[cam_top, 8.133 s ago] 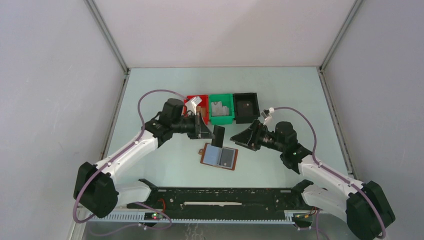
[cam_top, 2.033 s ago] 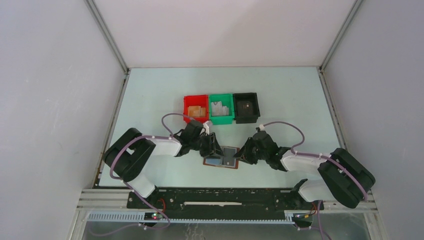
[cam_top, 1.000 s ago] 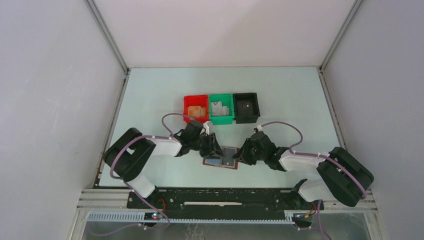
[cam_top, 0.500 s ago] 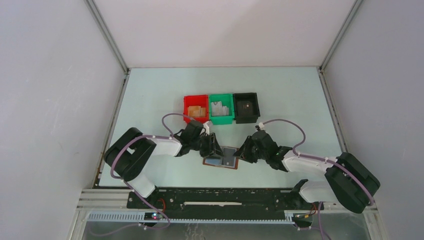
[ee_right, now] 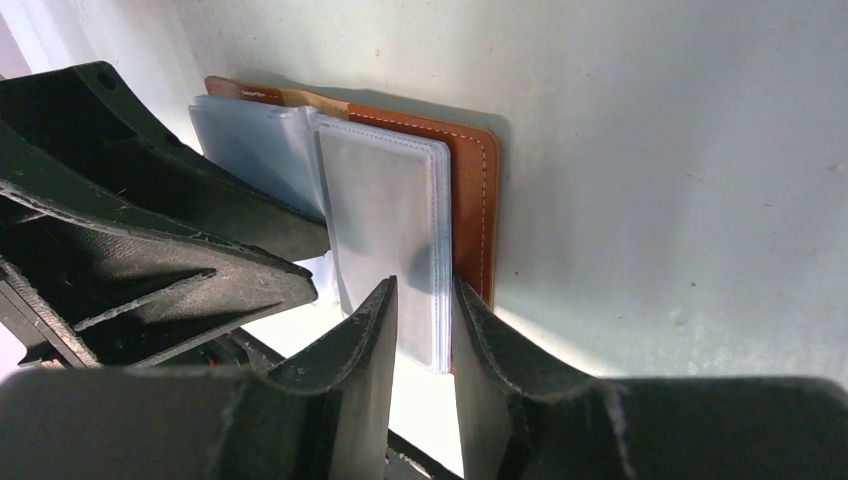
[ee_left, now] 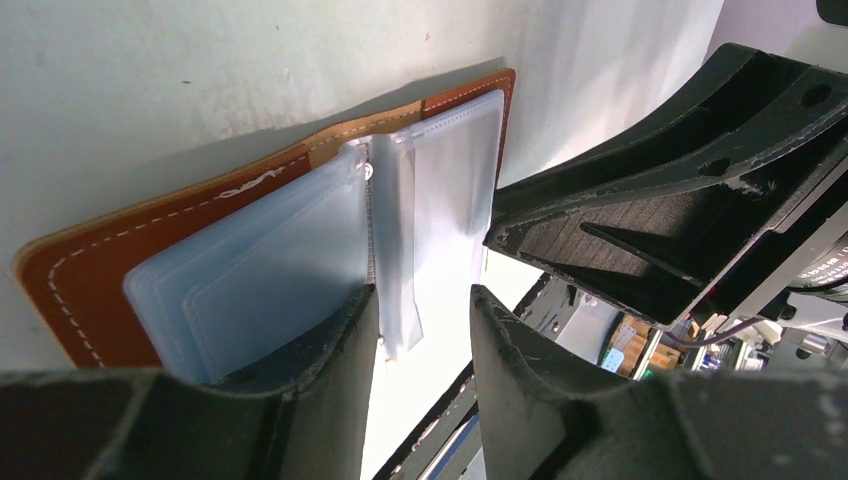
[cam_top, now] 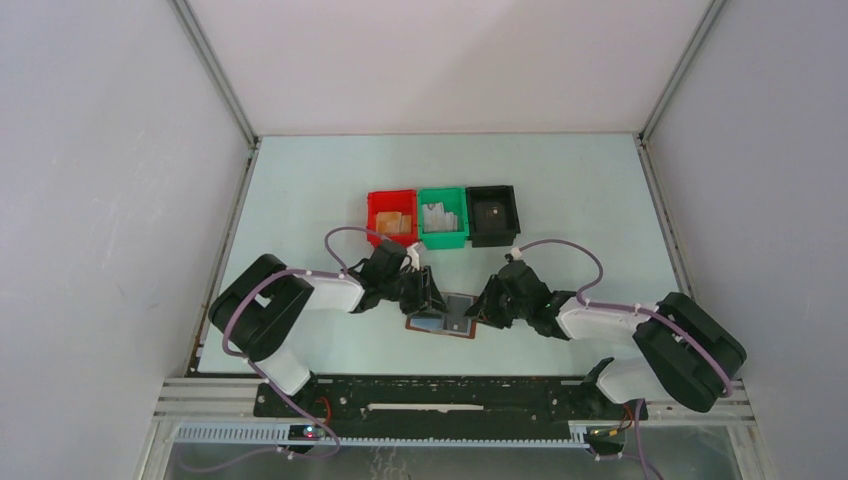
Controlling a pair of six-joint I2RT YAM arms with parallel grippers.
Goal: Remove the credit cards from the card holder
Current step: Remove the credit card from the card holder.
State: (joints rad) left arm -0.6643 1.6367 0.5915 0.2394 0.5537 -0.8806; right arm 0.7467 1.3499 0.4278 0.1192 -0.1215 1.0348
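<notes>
Pale green table [cam_top: 560,200] shows almost the same picture as a second ago; nothing has really moved. Compared with some seconds back, you have brought both arms down low, and the card holder [cam_top: 443,322] now lies open between the two grippers. Your left gripper [ee_left: 422,300] stands partly spread around one clear sleeve [ee_left: 395,250]. Your right gripper [ee_right: 424,288] straddles the sleeve stack [ee_right: 385,220]; whether it pinches, I cannot tell. A dark credit card [cam_top: 458,313] seems to remain inside, so the extraction is not finished.
</notes>
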